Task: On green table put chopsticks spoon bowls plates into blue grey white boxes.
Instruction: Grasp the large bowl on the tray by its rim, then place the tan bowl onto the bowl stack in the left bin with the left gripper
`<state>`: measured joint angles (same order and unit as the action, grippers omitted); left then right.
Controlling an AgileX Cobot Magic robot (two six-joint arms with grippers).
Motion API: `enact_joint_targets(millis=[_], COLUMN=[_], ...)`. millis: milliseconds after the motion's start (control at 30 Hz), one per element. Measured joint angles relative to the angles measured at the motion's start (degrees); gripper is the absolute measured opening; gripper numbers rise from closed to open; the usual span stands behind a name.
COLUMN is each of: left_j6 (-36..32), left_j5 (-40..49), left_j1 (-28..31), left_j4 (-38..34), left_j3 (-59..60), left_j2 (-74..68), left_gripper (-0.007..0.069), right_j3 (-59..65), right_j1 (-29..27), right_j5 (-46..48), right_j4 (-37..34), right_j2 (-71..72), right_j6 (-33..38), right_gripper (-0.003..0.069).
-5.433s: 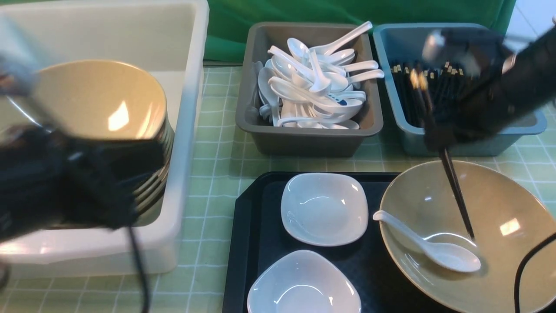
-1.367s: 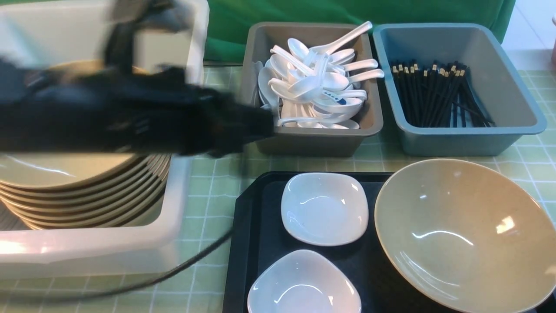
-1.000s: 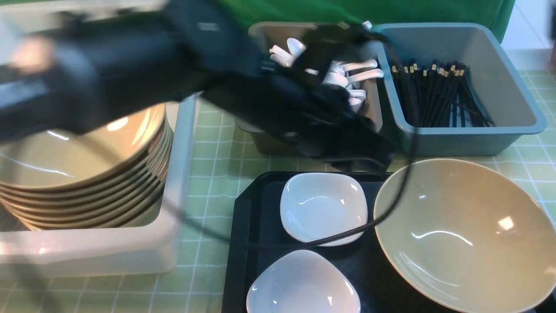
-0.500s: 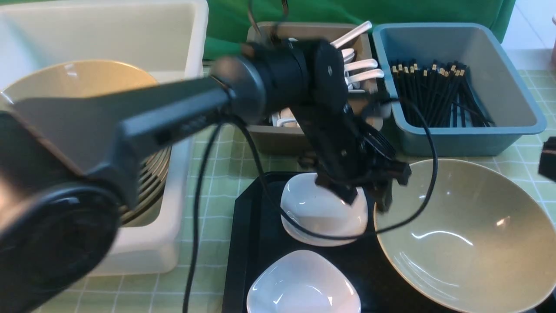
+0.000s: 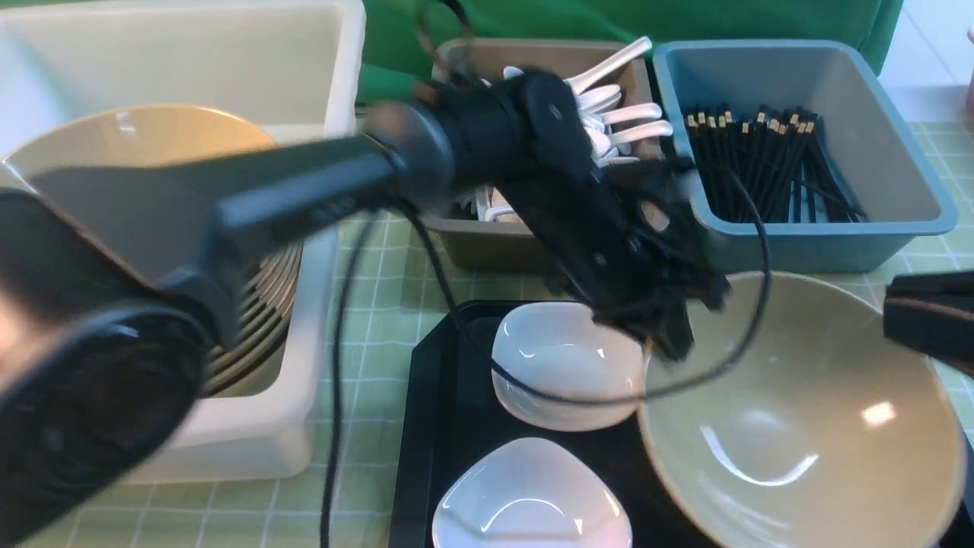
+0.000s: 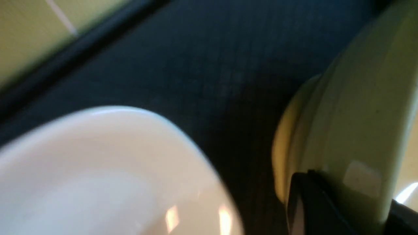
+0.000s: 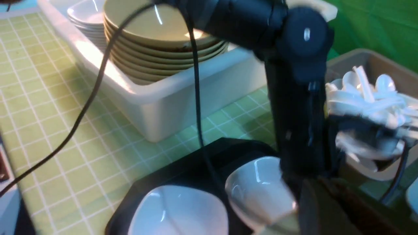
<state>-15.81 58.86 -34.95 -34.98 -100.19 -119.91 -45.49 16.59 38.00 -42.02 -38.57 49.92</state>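
Observation:
A large olive-tan bowl (image 5: 799, 426) sits tilted on the right of the black tray (image 5: 441, 426). My left gripper (image 5: 673, 346) reaches across from the left and is shut on its far-left rim. In the left wrist view the bowl's wall (image 6: 359, 114) runs between the two dark fingers (image 6: 310, 202). Two small white plates (image 5: 567, 365) (image 5: 533, 498) lie on the tray beside the bowl. My right gripper (image 5: 898, 320) pokes in shut at the right edge, above the bowl's far rim, holding nothing. More bowls (image 5: 137, 144) are stacked in the white box (image 5: 335, 152).
The grey box (image 5: 487, 243) holds a heap of white spoons (image 5: 616, 114). The blue box (image 5: 837, 243) holds black chopsticks (image 5: 761, 160). My left arm and its cable cross over the green table (image 5: 373, 304) and the tray.
My left gripper swung over from the white box, opened, then shut on the bowl's rim. The bowl has tilted and shifted slightly. My right gripper drew back out to the right, then came partly in again.

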Motion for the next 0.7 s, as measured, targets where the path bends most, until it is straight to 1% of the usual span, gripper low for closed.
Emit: enact_joint_targets(millis=[67, 200, 233, 267, 300, 333, 367, 400, 500, 533, 600, 633, 667, 700], left_j6=[-1.4, -1.4, -1.3, -0.6, -0.1, 0.0, 0.2, 0.3, 0.4, 0.4, 0.4, 0.4, 0.4, 0.2], left_j5=[1.6, 3.6, 3.8, 5.0, 6.1, 6.4, 6.9, 8.1, 9.5, 10.0, 10.9, 11.1, 11.9, 12.4], left_j1=[3.3, 10.7, 11.2, 15.3, 17.9, 18.5, 20.8, 25.6, 37.0, 43.3, 52.7, 52.7, 60.0, 64.3], left_j4=[-0.8, -1.4, -1.4, -1.9, -2.3, -2.4, -2.7, -3.4, -4.7, -5.1, -5.2, -5.1, -4.3, -3.5], left_j3=[0.1, 0.2, 0.4, 1.3, 2.4, 2.6, 3.5, 5.2, 10.7, 13.7, 17.2, 18.1, 20.9, 23.1], left_j2=[2.8, 11.6, 12.2, 17.0, 19.8, 20.4, 22.6, 26.6, 34.9, 39.0, 44.6, 44.6, 48.4, 50.3], left_gripper=[0.0017, 0.0017, 0.0017, 0.0016, 0.0016, 0.0016, 0.0016, 0.0016, 0.0016, 0.0016, 0.0016, 0.0016, 0.0016, 0.0016], right_j3=[-0.4, -4.3, -4.9, -7.0, -8.9, -9.2, -10.3, -12.1, -13.4, -13.5, -13.5, -13.5, -13.5, -13.5], right_j1=[2.4, 7.8, 8.2, 9.2, 9.8, 9.8, 9.9, 9.9, 9.9, 10.0, 10.2, 10.2, 10.2, 10.2], right_j5=[2.0, 3.7, 3.7, 3.7, 3.7, 3.7, 3.7, 3.6, 3.5, 3.4, 3.5, 3.5, 3.5, 3.5], right_j4=[0.1, 0.1, 0.1, 0.1, 0.1, 0.1, 0.1, 0.0, -0.2, -0.3, -0.3, -0.3, -0.5, -0.8], right_j2=[-1.0, -5.2, -6.0, -7.8, -9.3, -9.5, -10.2, -11.8, -14.6, -15.9, -18.0, -18.2, -19.4, -20.3], right_j6=[3.1, 4.3, 4.2, 4.2, 4.2, 4.2, 4.2, 4.2, 4.2, 4.2, 4.2, 4.2, 4.2, 4.2], right_gripper=[0.0040, 0.0044, 0.0044, 0.0046, 0.0047, 0.0047, 0.0047, 0.0047, 0.0047, 0.0047, 0.0047, 0.0047, 0.0047, 0.0047])
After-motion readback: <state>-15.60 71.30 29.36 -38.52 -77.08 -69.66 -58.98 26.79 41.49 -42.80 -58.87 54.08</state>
